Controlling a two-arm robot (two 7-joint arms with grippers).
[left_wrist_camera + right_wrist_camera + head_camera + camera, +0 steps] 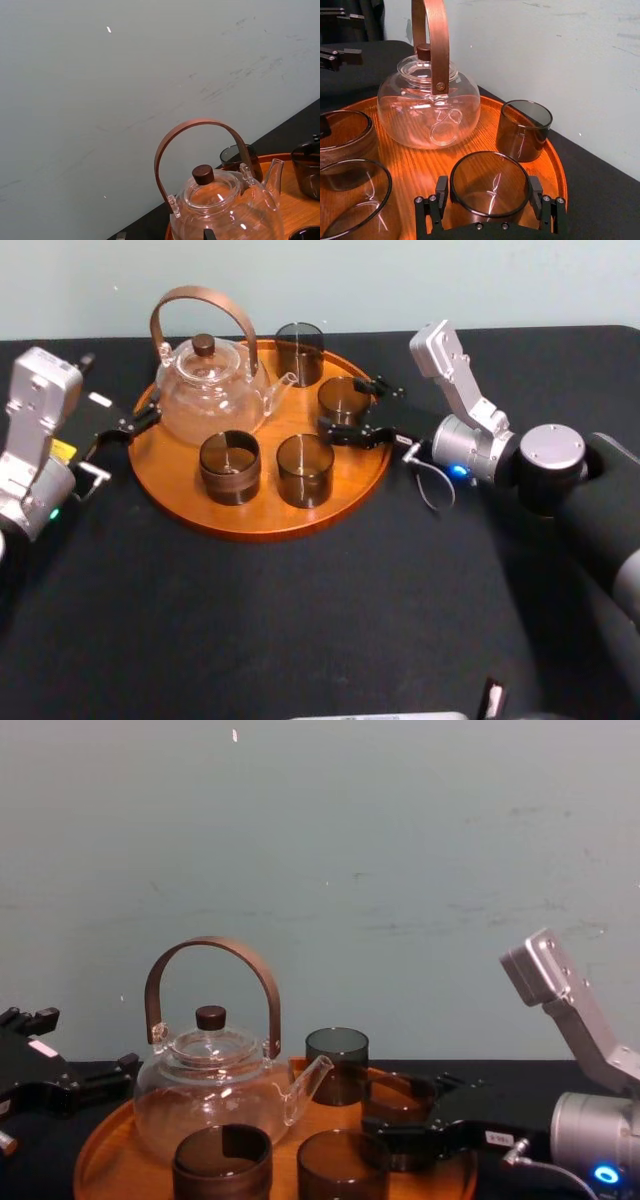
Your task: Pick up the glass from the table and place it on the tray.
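Glass number four stands upright on the tray, on its right side, and my right gripper is around it. The jaws are open, one pad on each side of its dark wall, low down near the base. My right arm reaches in from the right, across the tray's rim.

Counting outward from there, three more dark glasses stand on the tray. One is behind number four near the far rim, one is just in front of it, and one is beside that, farther left. None of them touches another. One clear glass teapot with an arched brown handle fills the tray's left half.

The tray lies on the black table. My left gripper hangs just off the tray's left rim with its jaws apart, holding nothing.
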